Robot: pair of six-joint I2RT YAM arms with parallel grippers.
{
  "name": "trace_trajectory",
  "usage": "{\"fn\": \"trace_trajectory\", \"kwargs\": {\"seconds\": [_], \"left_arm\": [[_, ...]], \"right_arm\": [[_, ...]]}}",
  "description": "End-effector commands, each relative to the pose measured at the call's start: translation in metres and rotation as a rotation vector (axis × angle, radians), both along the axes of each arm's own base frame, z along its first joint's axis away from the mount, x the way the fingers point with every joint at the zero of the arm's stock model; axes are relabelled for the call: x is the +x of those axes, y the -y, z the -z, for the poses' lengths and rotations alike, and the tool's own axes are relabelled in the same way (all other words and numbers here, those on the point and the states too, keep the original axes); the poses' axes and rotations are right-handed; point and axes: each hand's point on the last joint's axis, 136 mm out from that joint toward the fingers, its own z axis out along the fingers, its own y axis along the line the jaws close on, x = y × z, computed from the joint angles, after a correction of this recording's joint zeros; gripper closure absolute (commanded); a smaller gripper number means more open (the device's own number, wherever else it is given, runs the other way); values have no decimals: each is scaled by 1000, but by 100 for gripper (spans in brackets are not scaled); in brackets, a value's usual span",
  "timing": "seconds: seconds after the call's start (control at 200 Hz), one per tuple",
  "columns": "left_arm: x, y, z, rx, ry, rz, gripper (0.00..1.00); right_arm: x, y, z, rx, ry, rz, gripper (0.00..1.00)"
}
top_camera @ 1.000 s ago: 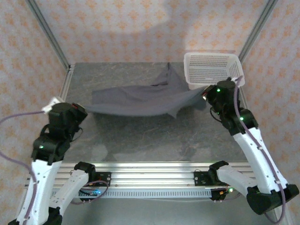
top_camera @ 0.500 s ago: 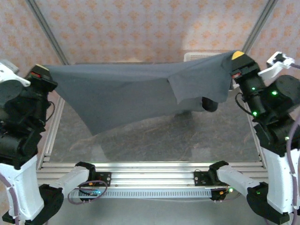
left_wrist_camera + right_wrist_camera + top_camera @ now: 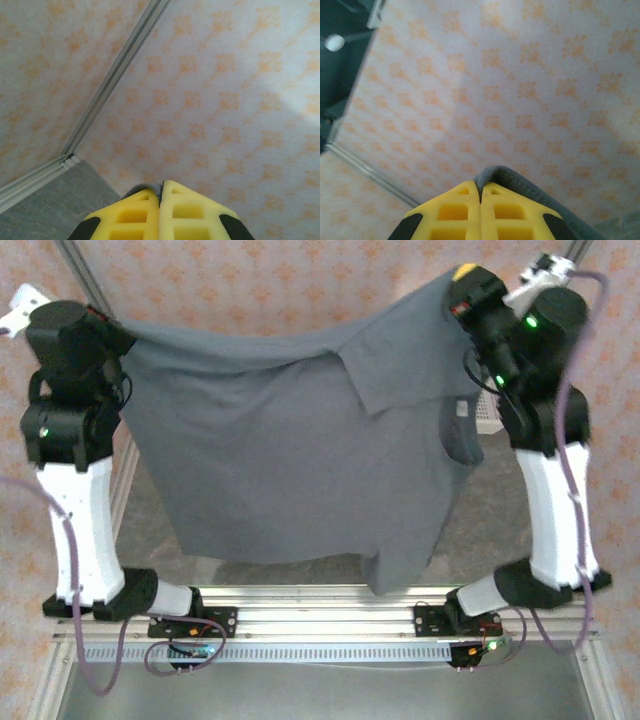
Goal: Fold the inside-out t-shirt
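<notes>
Lift-and-spread step: the soft, dark slate-grey short-sleeved t-shirt hangs spread in mid-air, its top edge pinched by the clamped yellow-fingered left gripper and right gripper. Next, probably: lay it flat.

Overhead view looks down; wrist views (tilted up) share wallpaper.

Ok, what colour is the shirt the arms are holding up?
The shirt is plain dark slate grey, clearest in the top view.
</notes>
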Motion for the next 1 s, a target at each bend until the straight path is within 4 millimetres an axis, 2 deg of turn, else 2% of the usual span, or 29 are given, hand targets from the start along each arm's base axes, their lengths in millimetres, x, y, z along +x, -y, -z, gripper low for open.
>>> {"fn": "trace_trajectory", "kwargs": {"seconds": [0.0,0.115,0.21,0.275,0.375,0.445,0.495,0.53,0.58,0.656,0.706,0.711,0.731,0.771,0.776,0.801,0.861,0.931,0.996], "left_arm": [[-3,-11,-40,-27,152,-17,100],[7,-13,-66,-34,227,13,100],[2,-12,-88,-31,297,37,100],[-4,-9,-96,-30,327,53,100],[-6,-10,-88,-31,303,47,100],[6,-12,-63,-38,230,40,100],[18,-10,-39,-41,170,59,100],[32,-8,-14,-45,119,81,100],[46,-4,22,-60,61,113,100],[63,5,80,-82,-23,170,100],[71,9,128,-107,-96,194,100],[71,9,133,-111,-102,196,100],[73,11,153,-129,-129,202,100],[76,14,193,-172,-179,216,100],[77,15,196,-176,-177,218,100],[79,19,223,-207,-200,236,100],[81,32,278,-277,-226,294,100],[72,39,330,-339,-267,304,100],[60,41,367,-365,-310,293,100]], "right_arm": [[8,-5,-36,-35,113,-2,100],[19,-7,-63,-19,203,7,100],[17,-12,-84,10,297,-21,100],[12,-12,-92,18,333,-24,100],[16,-9,-86,-2,310,1,100],[29,-14,-66,-35,240,-5,100],[45,-22,-40,-71,157,-21,100],[56,-28,-19,-101,96,-36,100],[73,-36,22,-148,-29,-58,100],[95,-47,100,-211,-244,-94,100],[105,-55,159,-219,-371,-130,100],[105,-56,160,-216,-370,-133,100],[109,-61,190,-216,-422,-153,100],[111,-66,235,-198,-480,-176,100],[112,-66,235,-192,-474,-177,100],[112,-67,267,-181,-512,-181,100],[111,-61,324,-152,-584,-154,100],[105,-50,372,-140,-670,-122,100],[99,-48,401,-148,-735,-125,100]]}}
